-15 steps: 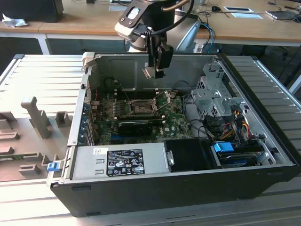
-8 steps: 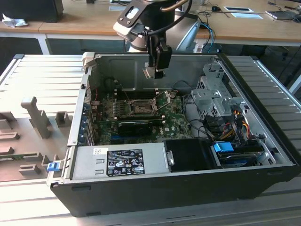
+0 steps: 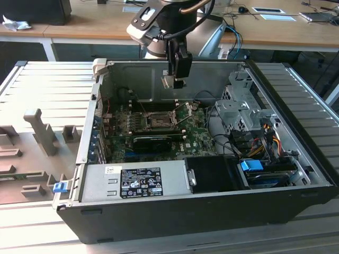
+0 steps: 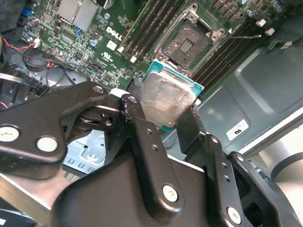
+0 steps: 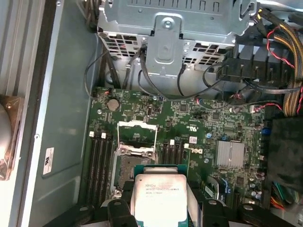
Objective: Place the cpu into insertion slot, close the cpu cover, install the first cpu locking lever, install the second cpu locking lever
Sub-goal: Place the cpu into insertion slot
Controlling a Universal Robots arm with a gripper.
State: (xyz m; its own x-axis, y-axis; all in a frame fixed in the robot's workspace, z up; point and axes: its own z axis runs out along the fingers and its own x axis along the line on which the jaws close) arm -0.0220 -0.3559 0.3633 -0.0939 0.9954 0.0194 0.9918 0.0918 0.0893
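Note:
My gripper (image 3: 175, 79) hangs above the open computer case and is shut on the cpu (image 4: 168, 101), a silvery square chip with pale green edges. Its black fingers (image 4: 142, 132) press on two opposite sides of the chip, which also appears in the first wrist view (image 5: 158, 196). Below it on the green board lies the insertion slot (image 4: 189, 42), a dark square socket, uncovered and with nothing in it (image 5: 124, 168). The cpu cover (image 5: 137, 137) stands swung open at the slot's right side. In the exterior view the slot (image 3: 159, 120) sits a little below and left of the gripper.
A silver power supply (image 3: 137, 180) lines the case's near wall. A long black card (image 3: 153, 140) lies just in front of the slot. A metal drive cage (image 3: 238, 106) and coloured cables (image 3: 265, 143) occupy the exterior view's right. Memory slots (image 5: 99, 161) flank the socket.

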